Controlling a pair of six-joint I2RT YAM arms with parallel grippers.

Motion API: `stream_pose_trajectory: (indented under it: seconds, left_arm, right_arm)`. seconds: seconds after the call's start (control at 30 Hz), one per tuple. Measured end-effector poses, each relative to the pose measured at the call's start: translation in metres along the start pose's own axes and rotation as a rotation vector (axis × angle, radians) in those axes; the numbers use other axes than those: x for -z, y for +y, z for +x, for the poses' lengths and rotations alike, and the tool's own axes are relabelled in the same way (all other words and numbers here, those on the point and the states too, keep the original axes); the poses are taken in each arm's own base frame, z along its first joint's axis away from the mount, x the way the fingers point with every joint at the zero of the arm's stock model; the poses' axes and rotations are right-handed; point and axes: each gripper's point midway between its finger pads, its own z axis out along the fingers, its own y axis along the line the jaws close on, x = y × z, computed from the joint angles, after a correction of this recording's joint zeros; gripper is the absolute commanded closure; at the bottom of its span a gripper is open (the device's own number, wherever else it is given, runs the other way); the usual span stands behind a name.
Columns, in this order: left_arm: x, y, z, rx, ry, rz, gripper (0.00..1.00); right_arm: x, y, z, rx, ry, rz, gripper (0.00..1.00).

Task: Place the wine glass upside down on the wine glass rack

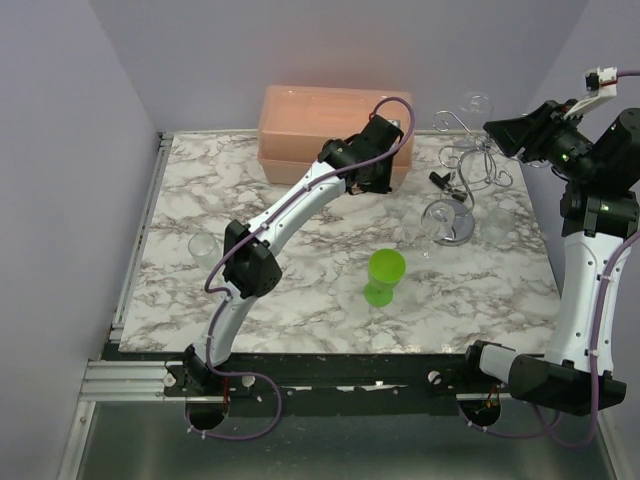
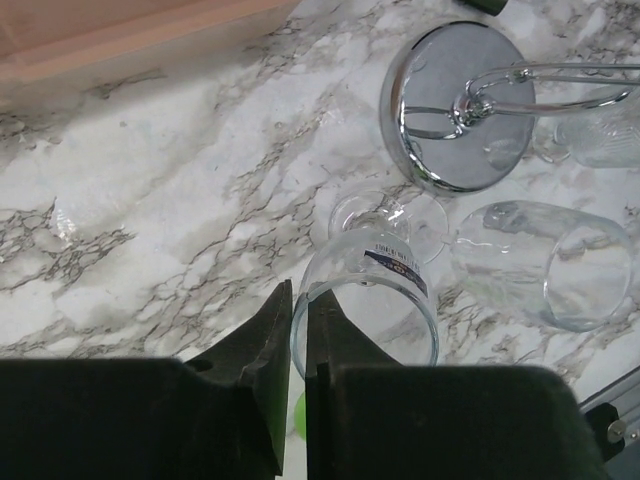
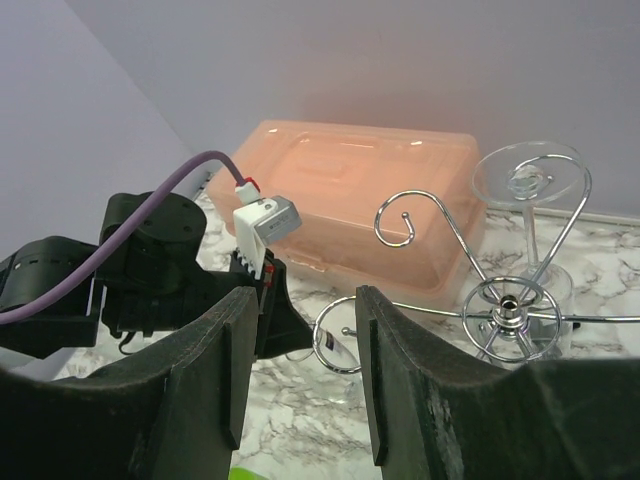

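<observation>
My left gripper (image 2: 298, 300) is shut on the rim of a clear wine glass (image 2: 365, 300) with a dark label. I hold the glass mouth-up above the marble table, its foot below. In the top view the left gripper (image 1: 388, 172) is raised in front of the orange box, left of the silver wine glass rack (image 1: 470, 165). The rack's shiny round base (image 2: 455, 110) lies just beyond the held glass. My right gripper (image 3: 305, 320) is open and empty, high at the right (image 1: 492, 128), facing the rack (image 3: 510, 305). The held glass (image 3: 340, 345) shows behind a rack loop.
Another wine glass (image 3: 530, 185) hangs upside down on the rack. An orange lidded box (image 1: 310, 130) stands at the back. A green cup (image 1: 384, 275) stands mid-table. A small clear glass (image 1: 203, 247) is at the left. A clear wine glass and a ribbed glass (image 2: 600, 130) are near the rack base.
</observation>
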Motion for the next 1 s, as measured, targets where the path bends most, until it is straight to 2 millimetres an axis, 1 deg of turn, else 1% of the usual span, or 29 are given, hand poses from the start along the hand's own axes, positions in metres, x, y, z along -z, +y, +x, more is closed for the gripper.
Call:
stream_pose_trajectory:
  seconds: [0.13,0.3,0.4,0.47,0.5,0.6,0.67,0.7,0.77,0.87,0.9,0.93,1.0]
  left_arm:
    - [0.005,0.006,0.004,-0.007,0.009,-0.019,0.98]
    - [0.027,0.017,0.008,-0.002,0.012,-0.040,0.99]
    - [0.050,0.025,0.003,0.011,-0.015,-0.043,0.99]
    - [0.071,0.033,-0.004,0.025,-0.052,-0.045,0.99]
    - [0.077,0.035,-0.006,0.029,-0.063,-0.046,0.99]
    - [0.111,0.051,-0.013,0.057,-0.123,-0.048,0.99]
    - [0.129,0.064,-0.013,0.079,-0.147,-0.056,0.98]
    - [0.141,0.071,-0.013,0.096,-0.169,-0.058,0.98]
    - [0.158,0.083,-0.010,0.126,-0.196,-0.063,0.98]
    - [0.184,0.100,-0.006,0.175,-0.244,-0.066,0.98]
    - [0.189,0.105,-0.004,0.192,-0.252,-0.066,0.98]
    - [0.202,0.110,-0.001,0.219,-0.276,-0.058,0.98]
    - [0.218,0.116,0.002,0.250,-0.308,-0.050,0.98]
  right_arm:
    - [0.000,0.004,0.002,0.001,0.008,-0.025,0.50]
    - [0.001,0.012,0.011,-0.009,0.038,-0.084,0.49]
    - [0.002,0.018,0.018,-0.020,0.064,-0.132,0.48]
    - [0.002,0.023,0.023,-0.025,0.082,-0.172,0.47]
    - [0.002,0.025,0.024,-0.025,0.091,-0.190,0.46]
    - [-0.003,0.034,0.034,-0.010,0.128,-0.252,0.44]
    - [-0.009,0.045,0.045,0.006,0.163,-0.303,0.44]
    - [-0.012,0.052,0.050,0.017,0.180,-0.332,0.44]
    - [-0.018,0.068,0.061,0.035,0.217,-0.392,0.43]
    - [-0.025,0.096,0.081,0.058,0.276,-0.488,0.37]
    - [-0.027,0.106,0.089,0.062,0.297,-0.523,0.36]
    - [-0.030,0.117,0.098,0.065,0.322,-0.558,0.34]
    - [-0.035,0.132,0.113,0.058,0.368,-0.606,0.31]
